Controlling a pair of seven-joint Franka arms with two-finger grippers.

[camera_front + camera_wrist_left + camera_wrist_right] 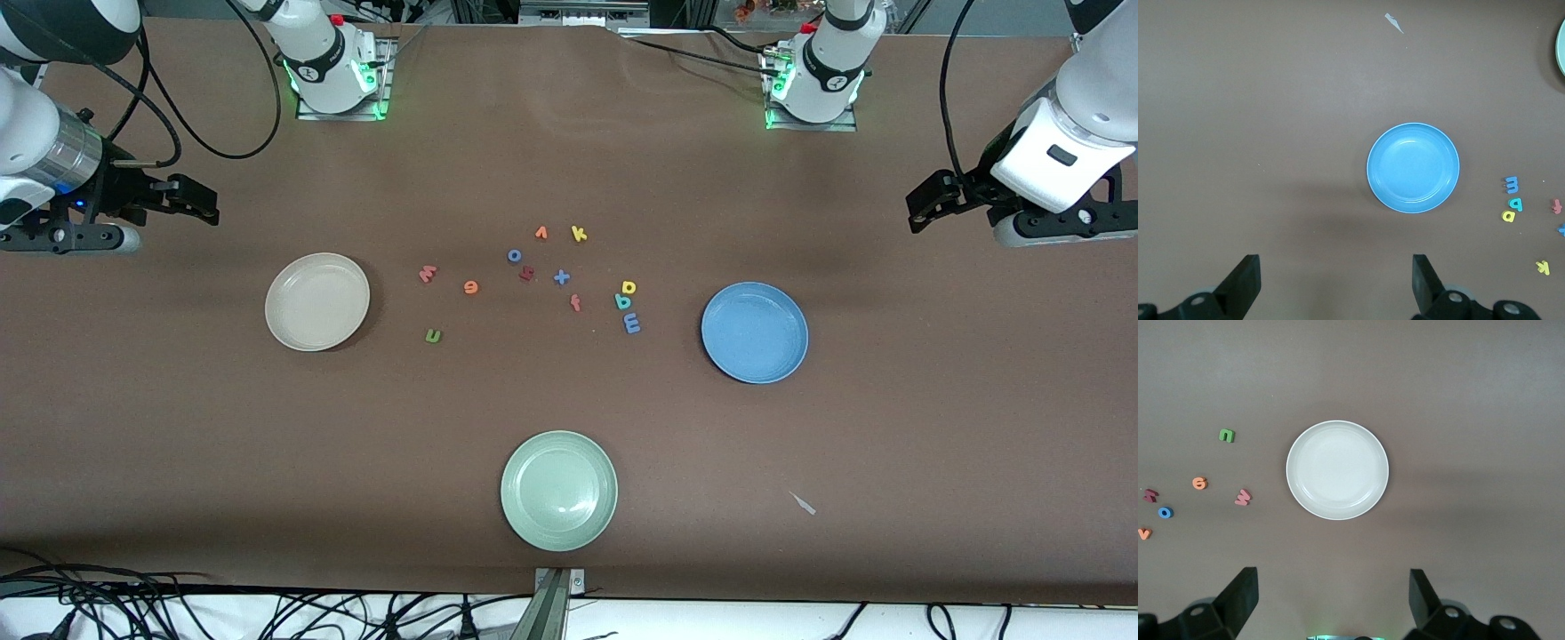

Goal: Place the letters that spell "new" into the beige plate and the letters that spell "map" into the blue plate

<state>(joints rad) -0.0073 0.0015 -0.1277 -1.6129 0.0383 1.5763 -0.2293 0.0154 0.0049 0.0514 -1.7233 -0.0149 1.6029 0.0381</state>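
The beige plate (316, 301) (1337, 469) lies toward the right arm's end, with the salmon w (428, 274) (1243, 497), orange e (470, 286) (1199, 483) and green n (433, 335) (1227, 435) on the table beside it. The blue plate (755, 332) (1413, 168) lies toward the left arm's end. Beside it sit the yellow a (629, 287) (1508, 215), teal p (624, 301) (1515, 203) and blue m (631, 323) (1511, 183). Both plates hold nothing. My right gripper (200, 203) (1331, 580) and left gripper (920, 209) (1336, 267) hang open and hold nothing, each over bare table at its own end.
Between the plates lie a blue o (514, 256), dark red s (526, 274), blue x (561, 277), orange v (540, 233), yellow k (579, 234) and red f (575, 303). A pale green plate (558, 490) sits nearest the front camera. A paper scrap (803, 503) lies near it.
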